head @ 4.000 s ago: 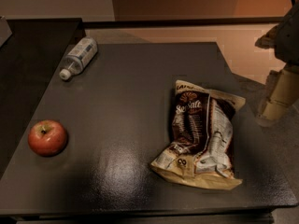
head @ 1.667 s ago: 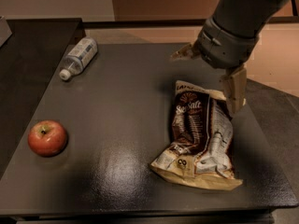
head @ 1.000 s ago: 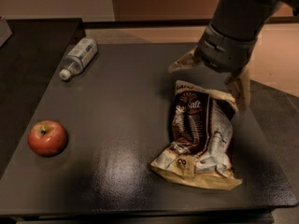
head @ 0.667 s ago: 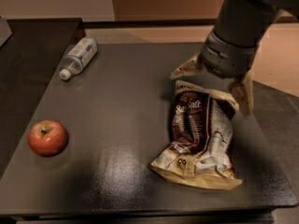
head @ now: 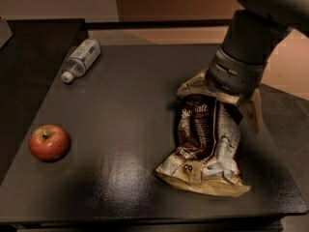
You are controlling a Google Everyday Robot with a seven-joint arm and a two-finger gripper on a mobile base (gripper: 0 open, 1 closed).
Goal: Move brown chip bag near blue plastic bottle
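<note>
- We see a red apple [head: 49,142] sitting stem-up near the left front edge of the dark table [head: 120,95]. It is well apart from the gripper [head: 218,108], which hangs over the table's right half.
- We see a soft glare on the tabletop toward its front.
- We see a second dark surface [head: 34,47] just beside the table on the left. The pale corner [head: 4,30] on it may be a box.
- We see a tan floor [head: 159,35] behind the table.

Desk [head: 125,129]: plastic bottle [head: 82,59] at far left, lying on its side; apple [head: 49,142] at near left, well apart from it; chip bag [head: 205,149] lying flat on right half; end effector [head: 219,105] over the bag's far end.
</note>
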